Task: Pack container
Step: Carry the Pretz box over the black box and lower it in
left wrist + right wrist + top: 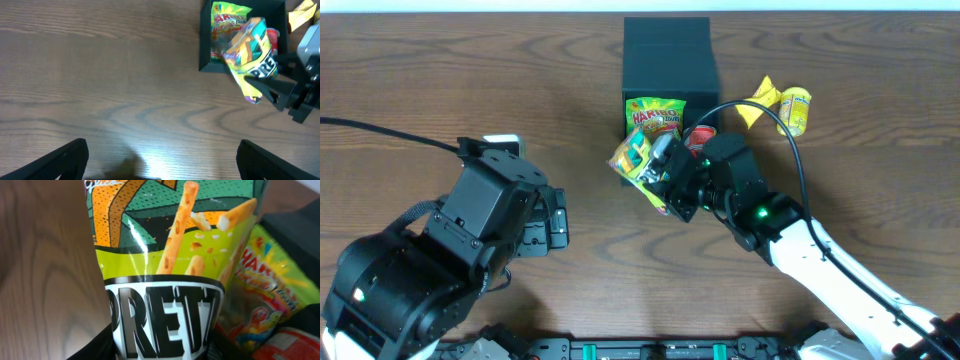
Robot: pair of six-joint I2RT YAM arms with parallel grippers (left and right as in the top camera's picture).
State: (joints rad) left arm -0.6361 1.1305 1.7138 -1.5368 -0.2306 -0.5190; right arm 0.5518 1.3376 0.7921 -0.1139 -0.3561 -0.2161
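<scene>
Right wrist view: Pretz bag [165,280] fills the frame, grip not readable. Overhead shows right gripper [662,172] clamped on that bag above the near-left corner of the container [665,60], far centre of table [470,80]. Left wrist view shows left gripper [160,162] jaws wide apart

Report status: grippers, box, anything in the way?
Left gripper open, idle over table. Right gripper shut on pretzel packet at front edge of box. Box open, gummy bag and red can inside. Nothing blocking; yellow packet beside box, apart.
</scene>
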